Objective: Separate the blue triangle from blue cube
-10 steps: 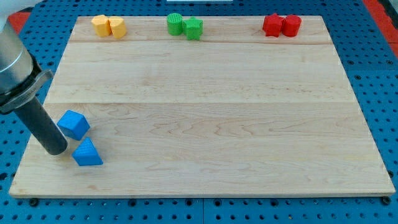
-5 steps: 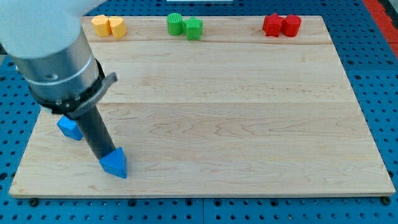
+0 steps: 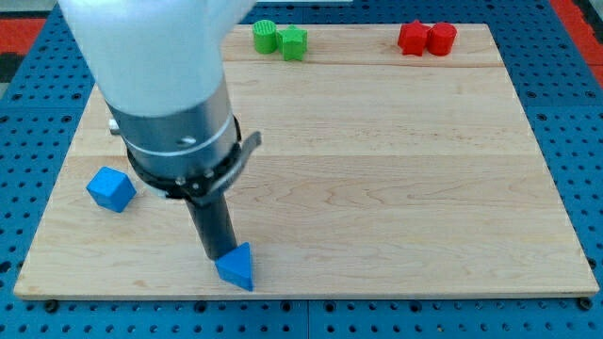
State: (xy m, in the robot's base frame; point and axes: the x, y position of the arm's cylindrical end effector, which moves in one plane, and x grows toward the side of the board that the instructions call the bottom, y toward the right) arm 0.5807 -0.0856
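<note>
Camera view: my tip against blue triangle, blue cube well apart; no jaws.

A single camera looks down at a slant across the pale wooden board from beyond its near edge; the whole board fills the frame; blue pegboard rims it.

No readable text, labels, brands, numbers or signs anywhere: none on the worktop, the coloured blocks or the arm.
</note>
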